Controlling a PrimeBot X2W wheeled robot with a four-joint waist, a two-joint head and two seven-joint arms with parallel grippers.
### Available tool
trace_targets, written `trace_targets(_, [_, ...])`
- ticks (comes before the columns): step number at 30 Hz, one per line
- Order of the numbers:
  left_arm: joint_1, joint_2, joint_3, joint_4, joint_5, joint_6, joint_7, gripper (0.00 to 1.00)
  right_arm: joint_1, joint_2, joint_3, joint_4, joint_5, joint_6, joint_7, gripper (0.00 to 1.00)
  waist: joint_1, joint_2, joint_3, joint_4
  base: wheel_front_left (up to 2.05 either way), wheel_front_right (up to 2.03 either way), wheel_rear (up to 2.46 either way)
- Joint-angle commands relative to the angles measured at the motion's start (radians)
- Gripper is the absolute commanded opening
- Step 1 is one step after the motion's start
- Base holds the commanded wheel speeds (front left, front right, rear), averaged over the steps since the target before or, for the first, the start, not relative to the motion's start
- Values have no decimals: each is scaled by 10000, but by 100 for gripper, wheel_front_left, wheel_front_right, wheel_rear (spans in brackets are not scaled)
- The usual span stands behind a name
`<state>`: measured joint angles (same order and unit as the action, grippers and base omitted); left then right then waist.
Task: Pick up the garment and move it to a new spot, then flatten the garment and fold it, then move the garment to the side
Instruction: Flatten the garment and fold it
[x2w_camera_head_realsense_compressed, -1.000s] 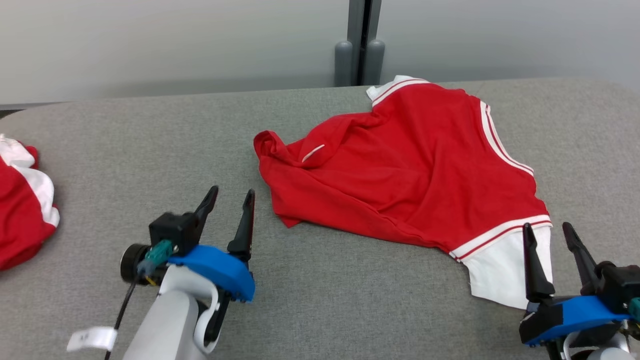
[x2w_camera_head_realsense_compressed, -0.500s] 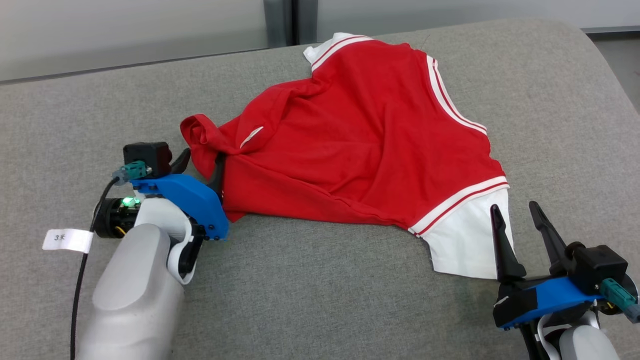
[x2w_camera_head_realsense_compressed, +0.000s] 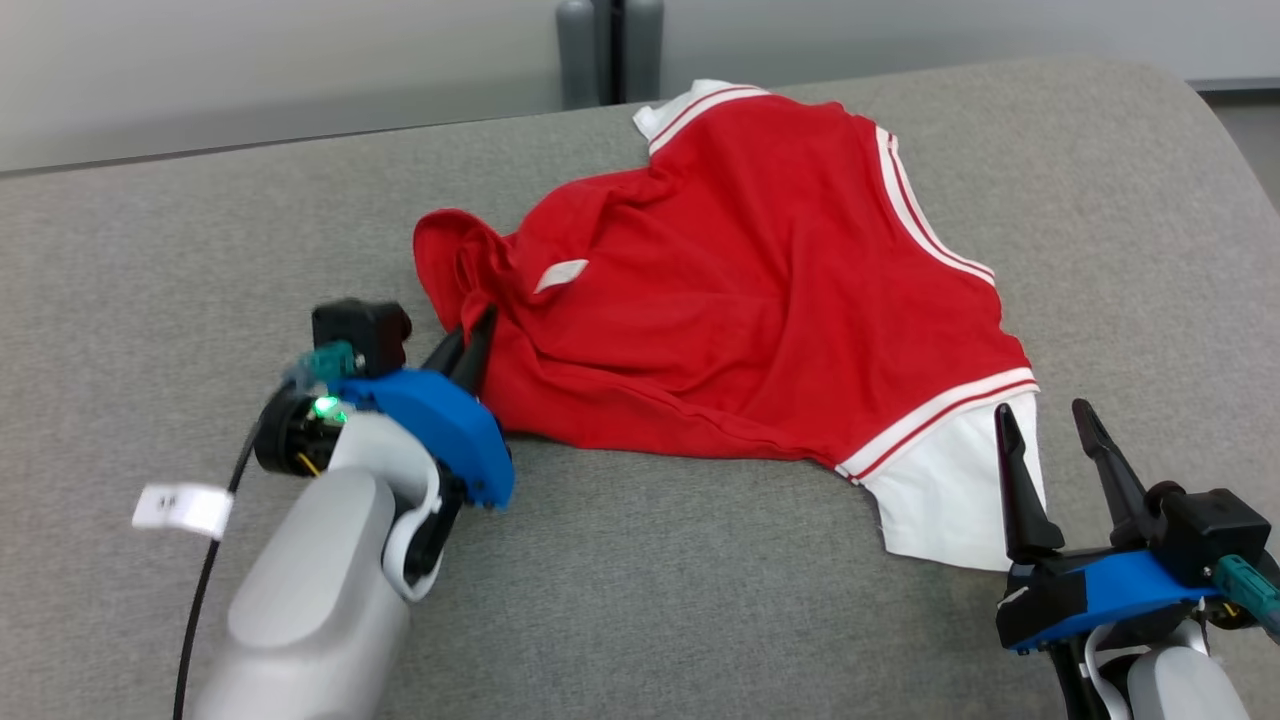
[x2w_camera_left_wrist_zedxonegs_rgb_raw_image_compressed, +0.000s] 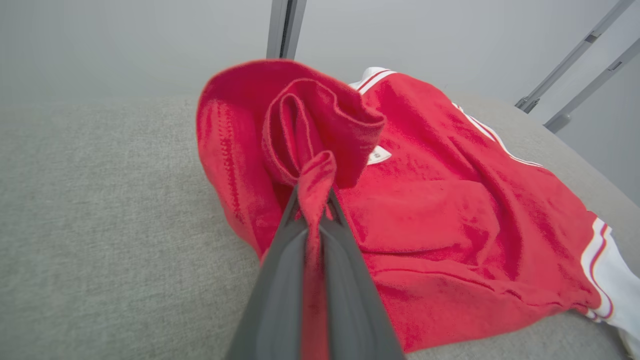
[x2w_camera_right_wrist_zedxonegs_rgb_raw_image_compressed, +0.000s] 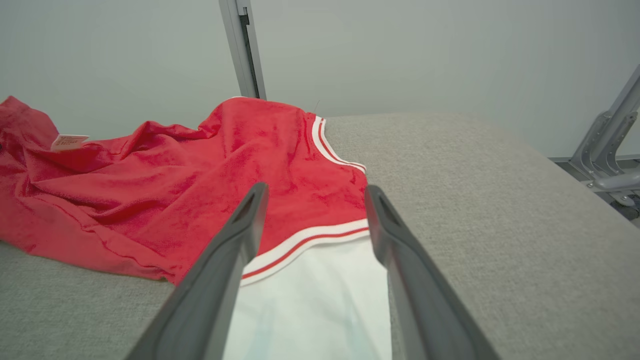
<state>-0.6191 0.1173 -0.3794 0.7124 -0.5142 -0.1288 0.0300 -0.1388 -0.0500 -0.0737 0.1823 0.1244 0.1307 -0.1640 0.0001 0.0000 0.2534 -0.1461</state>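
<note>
Head view, garment: the red garment (x2w_camera_head_realsense_compressed: 760, 290) lies rumpled on the table (x2w_camera_head_realsense_compressed: 200, 260), in front of the post (x2w_camera_head_realsense_compressed: 610, 50) and mostly to its right, its far edge almost at the post's foot.
Head view, left gripper: the left gripper (x2w_camera_head_realsense_compressed: 472, 335) sits in front of the post and a little to its left, with its fingers pressed together on the bunched hem end.
Head view, right gripper: the right gripper (x2w_camera_head_realsense_compressed: 1042, 410) is far to the right of the post and nearer the robot. Its fingers are spread over the white sleeve (x2w_camera_head_realsense_compressed: 950, 490); whether they touch it I cannot tell.
Left wrist view, grip: a ridge of red cloth is pinched between the two fingers (x2w_camera_left_wrist_zedxonegs_rgb_raw_image_compressed: 280, 260), and a loose loop of garment stands just past the tips.
Right wrist view, sleeve: the fingers are apart on either side of the white panel and hold nothing.
Change: a second ago the left gripper stood open over bare table, away from the garment; since then it has reached in and clamped. (The head view also swung, but that was the camera.) The right gripper is as wide as before.
Meaning: the pick-up now has one hold. Lifting by that hold alone would probably let the cloth hang bunched, so closing on the sleeve looks like the sensible next move.
</note>
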Motion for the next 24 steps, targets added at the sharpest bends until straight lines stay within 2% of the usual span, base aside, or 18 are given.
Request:
trace_targets(1, [317, 220, -209, -327, -69, -15, -222, 0, 27, -10, -5, 6, 59, 1, 12, 100, -1, 0, -58, 55, 0, 0, 0])
trace_targets(6, [1654, 1119, -1483, -2302, -499, -17, -870, 0, 232, -9, -148, -104, 66, 1, 39, 100, -1, 0, -326, 466, 0, 0, 0])
trace_targets(13, [3504, 2341, -2420, -4401, -135, 13, -923, 0, 453, -10, -208, -246, 78, 1, 162, 100, -1, 0, -623, 836, 0, 0, 0])
trace_targets(14, [3784, 2433, -2541, -4608, -84, 50, -850, 27, 462, -10, -205, -262, 86, 1, 181, 100, -1, 0, -663, 858, 0, 0, 0])
trace_targets(15, [4038, 2551, -2684, -4778, -1, 105, -726, 100, 501, -12, -201, -274, 90, 1, 199, 100, -1, 0, -703, 879, 0, 0, 0])
trace_targets(20, [4926, 2771, -2835, -5434, -252, 423, -222, 100, 595, -12, -255, -319, 98, 1, 256, 100, -1, 0, -883, 940, 0, 0, 0])
trace_targets(24, [5128, 2759, -2271, -6052, -758, 1048, 71, 100, 653, -10, -318, -380, 73, 1, 289, 100, -1, 0, -998, 984, 0, 0, 0])
